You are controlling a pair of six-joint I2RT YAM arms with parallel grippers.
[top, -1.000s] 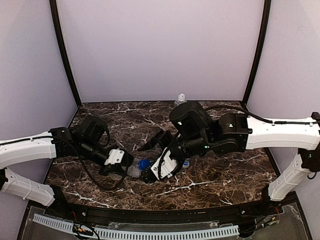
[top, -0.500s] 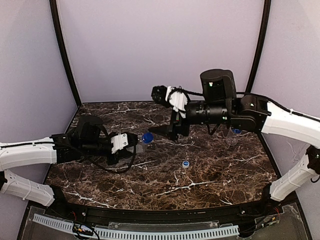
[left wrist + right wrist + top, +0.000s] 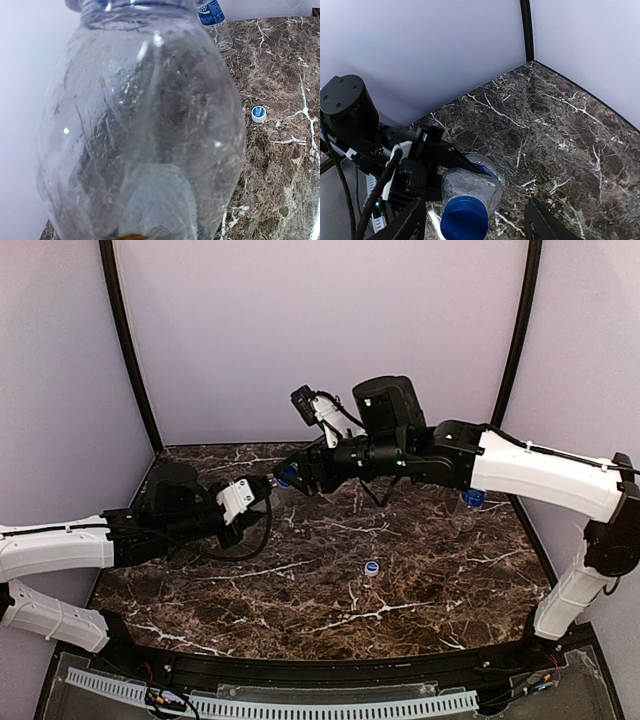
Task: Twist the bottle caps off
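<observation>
My left gripper (image 3: 257,491) is clenched on the unlabelled bottle (image 3: 140,125), now lifted over the bench's (image 3: 300,610) back-left area, up from near its front edge. The blue cap (image 3: 464,220) is still on. My right gripper (image 3: 477,223) has returned after backing off, fingers released and straddling the cap. Judgement: re-gripping for another turn.
</observation>
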